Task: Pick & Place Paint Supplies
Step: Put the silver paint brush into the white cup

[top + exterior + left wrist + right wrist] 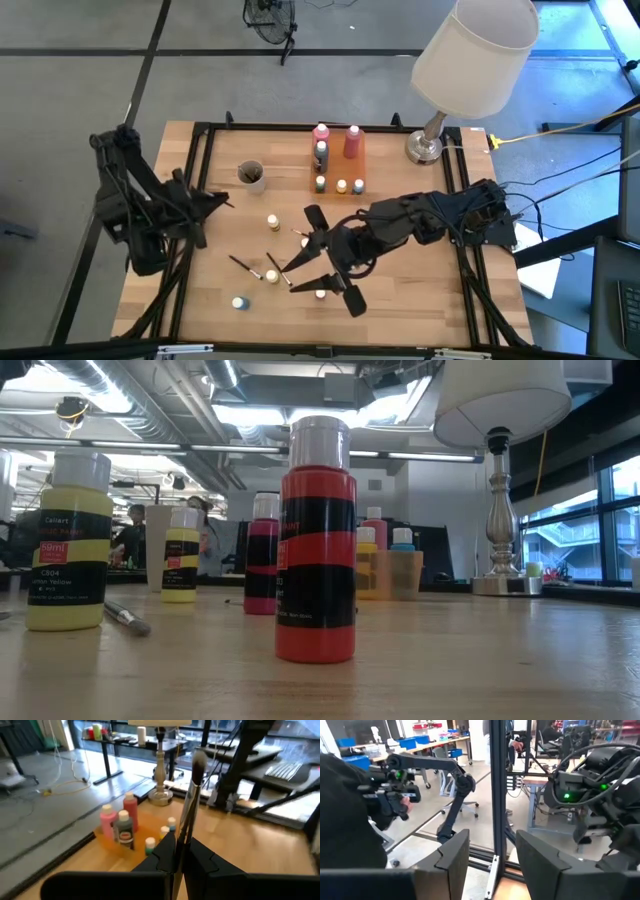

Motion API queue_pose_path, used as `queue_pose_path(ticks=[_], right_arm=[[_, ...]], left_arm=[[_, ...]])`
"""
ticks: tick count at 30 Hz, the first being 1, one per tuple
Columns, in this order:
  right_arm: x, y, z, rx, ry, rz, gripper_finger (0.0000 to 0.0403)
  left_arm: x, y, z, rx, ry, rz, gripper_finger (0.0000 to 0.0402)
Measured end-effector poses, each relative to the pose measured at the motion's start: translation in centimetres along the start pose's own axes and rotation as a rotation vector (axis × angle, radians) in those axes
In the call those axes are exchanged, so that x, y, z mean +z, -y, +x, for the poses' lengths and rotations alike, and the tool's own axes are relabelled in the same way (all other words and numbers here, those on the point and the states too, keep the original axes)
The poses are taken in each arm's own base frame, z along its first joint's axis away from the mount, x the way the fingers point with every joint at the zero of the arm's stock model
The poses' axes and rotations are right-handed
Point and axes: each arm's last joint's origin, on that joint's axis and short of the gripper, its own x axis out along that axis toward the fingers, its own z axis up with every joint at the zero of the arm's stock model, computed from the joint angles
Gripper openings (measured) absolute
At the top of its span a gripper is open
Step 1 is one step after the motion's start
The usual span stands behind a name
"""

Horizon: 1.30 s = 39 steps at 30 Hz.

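Your left gripper (179,851) has its fingers pressed together on a thin brush (192,795), bristle end sticking up past the fingertips. In the high view that gripper (215,200) sits at the left of the frame, over the left edge of the wooden table (420,315).

Your right gripper (318,262) is at lower centre of the high view, fingers part open, one finger (312,222) pointing up-frame and the other (350,298) down-frame. In the right wrist view the two fingers (454,854) stand apart with nothing between them.

Supplies: an orange tray (338,160) at upper centre holds a pink bottle (321,133), a red-pink bottle (353,143), a dark bottle (321,155) and three small capped bottles in front, e.g. one white-capped yellow bottle (341,186). A white cup (251,175) stands left of the tray. Loose on the table: a small yellow bottle (272,222) at centre, a white-capped blue bottle (239,302) lower left, a loose brush (243,266) beside another small bottle (271,275), and more small bottles near the right gripper, partly hidden by it.

The low view shows a red bottle (316,540) close up at centre and a yellow bottle (69,542) at left.

The lamp (470,60) stands at the upper right corner of the table.
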Motion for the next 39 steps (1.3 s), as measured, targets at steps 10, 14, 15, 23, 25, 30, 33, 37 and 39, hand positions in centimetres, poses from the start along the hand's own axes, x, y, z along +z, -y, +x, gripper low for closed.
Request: queue_pose_path(ticks=[10, 14, 15, 23, 25, 30, 33, 37, 39], right_arm=[[0.2, 0.0, 0.0, 0.002, 0.017, 0.093, 0.0153], [0.0, 0.0, 0.0, 0.000, 0.003, 0.072, 0.0153], [0.0, 0.0, 0.0, -0.001, -0.001, 0.062, 0.0153], [0.2, 1.5, -0.5, -0.036, -0.014, -0.056, 0.0153], [0.4, 2.0, -0.8, -0.051, -0.019, -0.058, 0.0153], [0.1, 2.7, -1.4, -0.069, -0.087, -0.052, 0.0153], [-0.1, 2.7, -1.6, -0.063, -0.124, -0.050, 0.0153], [0.2, 2.2, -2.0, 0.072, -0.113, -0.057, 0.0153], [0.5, 1.9, -2.4, 0.122, -0.109, -0.066, 0.0153]], left_arm=[[-5.8, -3.5, 1.3, 0.032, 0.099, -0.134, 0.0012], [-7.2, -4.6, 1.7, 0.035, 0.178, -0.166, 0.0012], [-7.4, -4.8, 1.9, 0.051, 0.181, -0.172, 0.0012], [-8.3, -5.3, 4.4, 0.297, 0.085, -0.170, 0.0012], [-8.3, -5.1, 4.9, 0.327, 0.045, -0.131, 0.0012], [-8.0, -4.8, 6.1, 0.383, 0.005, -0.089, 0.0012], [-7.7, -4.8, 7.0, 0.431, -0.001, -0.057, 0.0012], [-7.2, -5.0, 8.4, 0.481, -0.062, -0.026, 0.0012], [-7.0, -5.0, 9.2, 0.488, -0.079, -0.031, 0.0012]])
